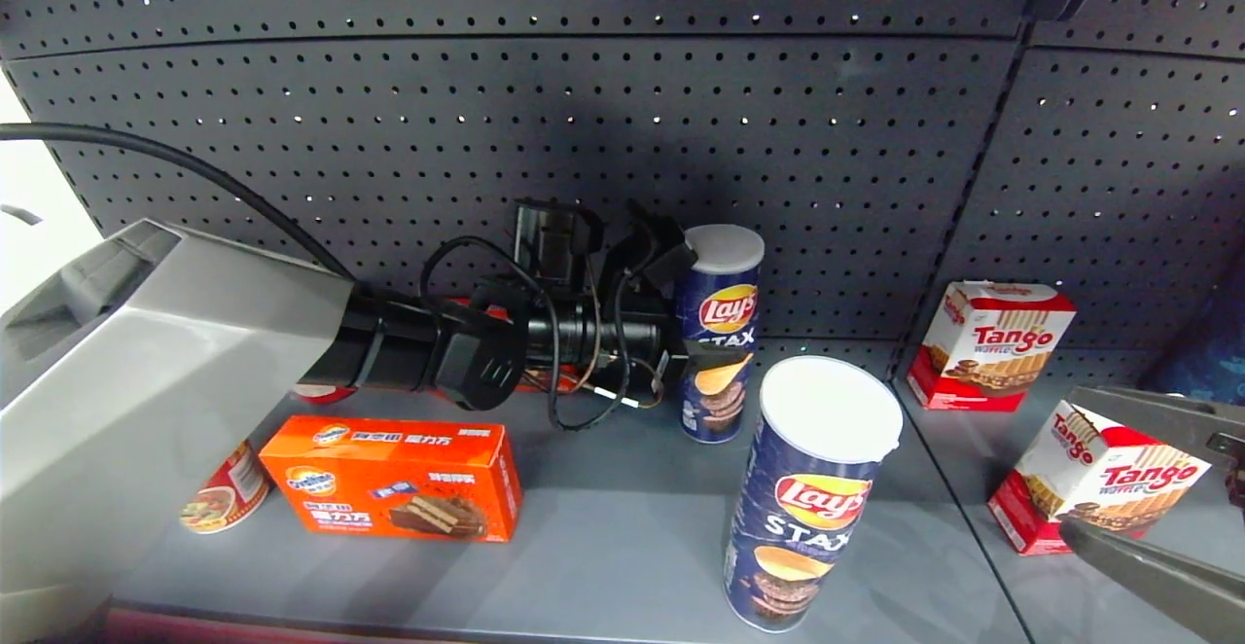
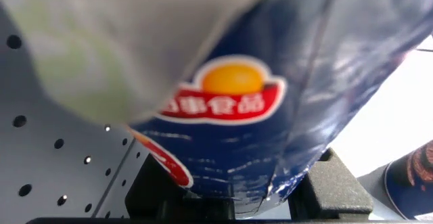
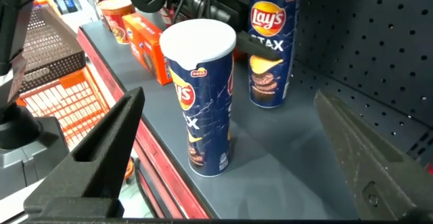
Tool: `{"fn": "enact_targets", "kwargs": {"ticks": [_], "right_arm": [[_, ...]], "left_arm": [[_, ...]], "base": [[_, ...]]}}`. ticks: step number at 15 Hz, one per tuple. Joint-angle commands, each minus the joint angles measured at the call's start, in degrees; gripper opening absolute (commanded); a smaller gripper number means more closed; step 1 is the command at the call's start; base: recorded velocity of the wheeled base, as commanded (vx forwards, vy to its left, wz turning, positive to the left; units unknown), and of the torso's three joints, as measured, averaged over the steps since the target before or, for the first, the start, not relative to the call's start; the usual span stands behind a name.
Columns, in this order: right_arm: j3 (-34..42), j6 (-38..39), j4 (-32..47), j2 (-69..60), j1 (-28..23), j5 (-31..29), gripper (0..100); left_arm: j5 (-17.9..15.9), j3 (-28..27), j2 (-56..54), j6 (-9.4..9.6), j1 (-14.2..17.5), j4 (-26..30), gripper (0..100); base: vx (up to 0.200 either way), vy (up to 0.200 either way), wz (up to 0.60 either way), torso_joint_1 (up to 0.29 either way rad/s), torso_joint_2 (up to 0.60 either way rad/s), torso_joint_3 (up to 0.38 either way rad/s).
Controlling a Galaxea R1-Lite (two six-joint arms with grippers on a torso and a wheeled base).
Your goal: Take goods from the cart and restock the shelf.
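My head camera looked forward and down over the shelf [image 1: 622, 547], pegboard [image 1: 486, 109] close ahead. My left wrist camera sat hard against the rear chip can [image 2: 270, 116], facing the pegboard. My right wrist camera looked out past my right gripper [image 3: 229, 102], toward my left along the shelf, near the front chip can [image 3: 203, 102]. Head and right wrist views shared both cans.

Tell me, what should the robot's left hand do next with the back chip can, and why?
Probably open the left gripper and let go. The back chip can already stands upright on the shelf by the holed wall, with that gripper shut around its middle, so it looks placed.
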Motion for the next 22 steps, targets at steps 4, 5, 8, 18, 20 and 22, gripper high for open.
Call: {"fn": "enact_targets", "kwargs": {"ticks": [4,5,8,18,20,22], "right_arm": [[0.4,0.0,-0.1,-0.3,0.0,0.2,100],[0.5,0.0,-0.1,-0.3,0.0,0.1,100],[0.6,0.0,0.0,-0.3,0.0,0.2,100],[2.7,0.0,-0.1,-1.0,-0.1,0.2,100],[2.7,0.0,0.0,-0.8,-0.1,0.2,100],[2.7,0.0,0.0,-0.6,-0.1,0.2,100]], "left_arm": [[0.1,-1.0,1.1,-0.05,0.2,0.0,0],[0.1,-1.1,1.4,-0.05,0.2,0.0,0],[0.2,-1.1,1.5,-0.05,0.2,0.0,0],[0.3,-0.8,1.5,-0.05,0.0,-0.2,100],[0.4,0.0,0.8,-0.05,0.3,-0.2,100],[0.5,1.9,-0.7,0.03,0.5,-0.4,100]], "base": [[0.000,0.000,0.00,0.000,0.00,0.000],[0.000,0.000,0.00,0.000,0.00,0.000],[0.000,0.000,0.00,0.000,0.00,0.000],[0.000,0.000,0.00,0.000,0.00,0.000],[0.000,0.000,0.00,0.000,0.00,0.000],[0.000,0.000,0.00,0.000,0.00,0.000]]}}
